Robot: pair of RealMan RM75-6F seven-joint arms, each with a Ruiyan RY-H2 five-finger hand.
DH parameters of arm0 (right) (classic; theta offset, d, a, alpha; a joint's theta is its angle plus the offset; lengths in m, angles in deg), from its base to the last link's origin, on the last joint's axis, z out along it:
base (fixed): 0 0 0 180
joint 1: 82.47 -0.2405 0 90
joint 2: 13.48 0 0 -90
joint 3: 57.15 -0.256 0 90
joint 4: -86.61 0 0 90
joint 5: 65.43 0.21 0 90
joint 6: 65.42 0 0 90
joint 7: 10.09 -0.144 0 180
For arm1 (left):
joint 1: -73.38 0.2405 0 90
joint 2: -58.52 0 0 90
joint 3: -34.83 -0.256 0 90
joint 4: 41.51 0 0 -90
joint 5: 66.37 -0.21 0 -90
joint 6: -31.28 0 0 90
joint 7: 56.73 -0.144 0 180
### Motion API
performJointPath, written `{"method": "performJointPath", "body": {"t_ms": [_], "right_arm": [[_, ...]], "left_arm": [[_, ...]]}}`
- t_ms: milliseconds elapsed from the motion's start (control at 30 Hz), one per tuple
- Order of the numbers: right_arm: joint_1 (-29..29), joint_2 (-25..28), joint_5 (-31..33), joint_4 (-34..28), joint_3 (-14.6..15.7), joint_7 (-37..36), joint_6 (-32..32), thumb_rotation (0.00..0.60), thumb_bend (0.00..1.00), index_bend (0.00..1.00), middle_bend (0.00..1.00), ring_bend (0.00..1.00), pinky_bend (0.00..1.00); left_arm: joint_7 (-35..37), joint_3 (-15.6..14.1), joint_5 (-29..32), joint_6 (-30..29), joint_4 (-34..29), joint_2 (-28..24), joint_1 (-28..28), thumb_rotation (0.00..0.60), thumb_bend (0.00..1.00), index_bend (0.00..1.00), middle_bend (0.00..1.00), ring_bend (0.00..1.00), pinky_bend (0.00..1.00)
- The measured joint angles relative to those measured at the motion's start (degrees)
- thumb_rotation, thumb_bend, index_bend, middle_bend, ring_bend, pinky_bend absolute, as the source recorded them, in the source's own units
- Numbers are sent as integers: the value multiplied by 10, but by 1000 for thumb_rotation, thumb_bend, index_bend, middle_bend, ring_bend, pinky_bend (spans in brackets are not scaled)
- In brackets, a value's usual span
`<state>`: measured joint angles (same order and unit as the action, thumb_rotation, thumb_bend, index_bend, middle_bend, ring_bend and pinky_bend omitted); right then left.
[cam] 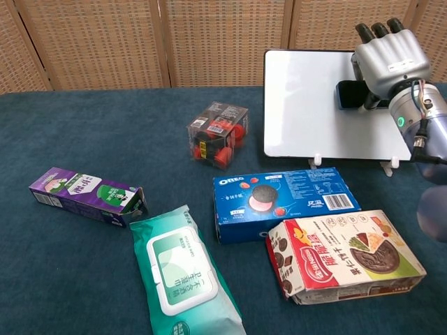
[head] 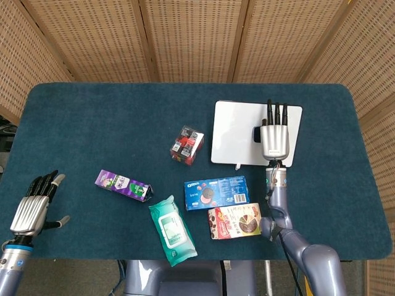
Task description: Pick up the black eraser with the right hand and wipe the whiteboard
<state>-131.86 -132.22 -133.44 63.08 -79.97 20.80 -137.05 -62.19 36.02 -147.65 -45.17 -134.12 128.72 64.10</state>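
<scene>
The whiteboard point(head: 237, 132) point(cam: 307, 105) stands propped on small feet at the back right of the table. My right hand point(head: 274, 139) point(cam: 391, 63) holds the black eraser point(head: 255, 134) point(cam: 349, 94) against the board's right half, with the fingers pointing up over its top edge. Most of the eraser is hidden behind the hand. My left hand point(head: 31, 206) hovers open over the table's front left corner, away from everything; the chest view does not show it.
On the blue cloth lie an Oreo box point(cam: 286, 199), a chocolate biscuit box point(cam: 346, 257), a green wet-wipes pack point(cam: 183, 272), a purple carton point(cam: 84, 194) and a clear box of red items point(cam: 218, 134). The Oreo box sits just in front of the whiteboard's feet.
</scene>
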Motion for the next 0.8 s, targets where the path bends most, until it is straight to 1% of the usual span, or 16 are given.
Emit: {"method": "performJointPath", "body": {"t_ms": [600, 667, 800], "right_arm": [[-3, -6, 7, 20, -2, -19, 14, 600, 0, 587, 11, 0, 0], [-3, -6, 8, 20, -3, -21, 15, 600, 0, 570, 2, 0, 0], [-1, -4, 9, 17, -2, -21, 21, 600, 0, 449, 0, 0, 0]], "left_arm": [[-4, 0, 5, 1, -1, 0, 0, 600, 177, 0, 0, 0, 0], [-5, 0, 5, 1, -1, 0, 0, 600, 177, 0, 0, 0, 0], [-7, 0, 5, 2, -2, 0, 0, 600, 177, 0, 0, 0, 0]]}}
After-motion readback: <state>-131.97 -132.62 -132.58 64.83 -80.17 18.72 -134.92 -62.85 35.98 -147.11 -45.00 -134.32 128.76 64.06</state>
